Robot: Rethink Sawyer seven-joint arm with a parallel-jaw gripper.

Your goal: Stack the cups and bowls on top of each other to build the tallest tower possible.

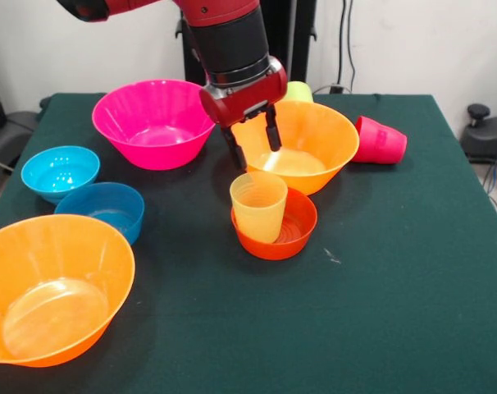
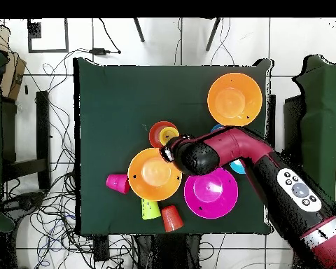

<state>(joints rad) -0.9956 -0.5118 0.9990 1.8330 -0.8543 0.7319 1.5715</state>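
Observation:
A ribbed pale yellow cup (image 1: pixel 258 205) stands upright in the small red-orange bowl (image 1: pixel 291 230) mid-table; both also show in the overhead view, the cup (image 2: pixel 169 135) inside the bowl (image 2: pixel 157 130). My gripper (image 1: pixel 257 156) hangs just above the cup's rim, open and empty. Behind it stands a large orange bowl (image 1: pixel 314 135). The magenta bowl (image 1: pixel 154 123), light blue bowl (image 1: pixel 60 171), darker blue bowl (image 1: pixel 105 209) and second large orange bowl (image 1: pixel 52 287) stand separately. The red-pink cup (image 1: pixel 380 139) lies on its side. The lime green cup (image 1: pixel 298 90) peeks out behind the arm. The orange cup (image 2: pixel 172 218) shows only in the overhead view.
The dark green table (image 1: pixel 396 287) ends close beside the front orange bowl and the red-pink cup. The arm (image 2: pixel 269 168) covers most of the blue bowls in the overhead view. Cables lie on the floor around the table.

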